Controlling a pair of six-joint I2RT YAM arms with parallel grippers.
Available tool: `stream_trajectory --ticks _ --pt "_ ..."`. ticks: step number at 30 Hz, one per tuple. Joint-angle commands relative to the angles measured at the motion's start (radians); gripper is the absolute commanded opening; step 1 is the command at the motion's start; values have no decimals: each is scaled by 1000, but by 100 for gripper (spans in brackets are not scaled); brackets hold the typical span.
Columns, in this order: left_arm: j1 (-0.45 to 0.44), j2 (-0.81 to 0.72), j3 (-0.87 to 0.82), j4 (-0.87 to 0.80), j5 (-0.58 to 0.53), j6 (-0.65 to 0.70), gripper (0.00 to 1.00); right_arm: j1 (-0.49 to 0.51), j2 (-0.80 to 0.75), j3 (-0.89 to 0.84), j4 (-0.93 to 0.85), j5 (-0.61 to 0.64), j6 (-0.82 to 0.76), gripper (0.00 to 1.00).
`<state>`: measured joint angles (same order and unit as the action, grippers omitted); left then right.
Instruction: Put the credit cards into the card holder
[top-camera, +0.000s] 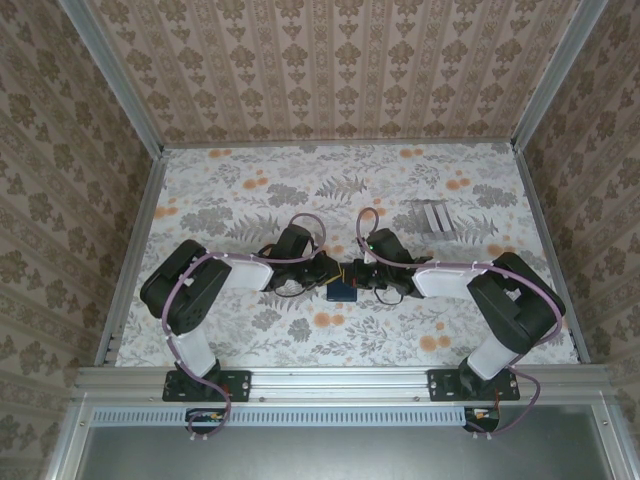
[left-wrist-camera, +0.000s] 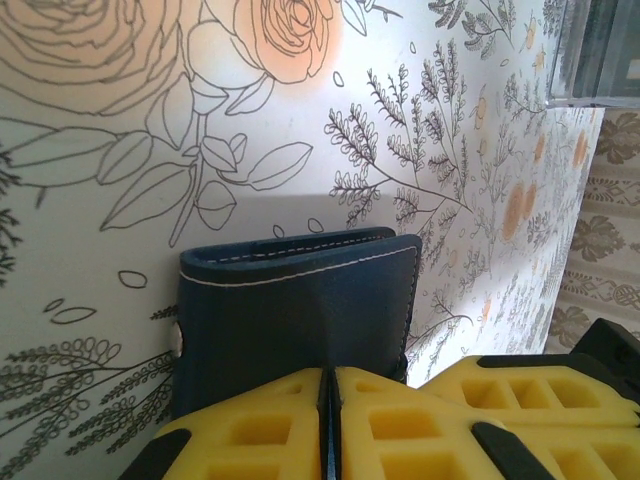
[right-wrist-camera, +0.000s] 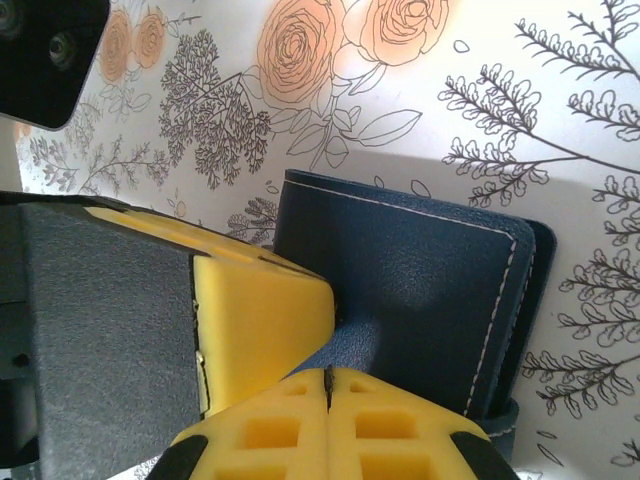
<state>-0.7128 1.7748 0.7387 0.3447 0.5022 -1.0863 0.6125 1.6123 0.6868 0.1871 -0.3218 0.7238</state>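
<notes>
1. two tools meet at the middle of the top view, low in the frame: the left tool (top-camera: 325, 273) comes in from the left and the right tool (top-camera: 363, 275) from the right, with the card holder (top-camera: 343, 291) between them on the floral table (top-camera: 230, 190).
2. left wrist view: the left tool (left-wrist-camera: 330, 375) has its yellow pads (left-wrist-camera: 250, 430) pressed together at the bottom centre, pinching the near edge of the card holder (left-wrist-camera: 300, 300), whose dark blue leather puckers up into the seam between them.
3. the card holder there is folded shut, its white-stitched edge lying across the middle of the frame.
4. right wrist view: the right tool (right-wrist-camera: 328, 372) is also closed tight at the bottom centre, nipping a crease of the card holder (right-wrist-camera: 430, 290) cover.
5. a second yellow pad (right-wrist-camera: 265, 320) touches the leather at centre left.
6. some pale grey striped flat pieces (top-camera: 432, 216) lie on the table at the upper right of the top view, well apart from the card holder.
</notes>
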Motion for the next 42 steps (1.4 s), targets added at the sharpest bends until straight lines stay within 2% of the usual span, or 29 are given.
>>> stream_trajectory --ticks 1,5,22,35,42 --pt "-10 50 -26 -44 -42 -12 13 -6 -10 43 -61 -19 -35 0" --pt "-12 54 -24 -40 -41 -12 13 -7 8 61 -47 -46 -24 0" --pt "-13 57 -22 -40 -38 -16 13 -6 34 23 -49 14 -64 0" --pt "-19 61 -10 -49 -37 -14 13 -7 -43 65 -116 33 -82 0" --pt "-20 65 -7 -49 -36 -13 13 -5 12 58 -92 29 -80 0"
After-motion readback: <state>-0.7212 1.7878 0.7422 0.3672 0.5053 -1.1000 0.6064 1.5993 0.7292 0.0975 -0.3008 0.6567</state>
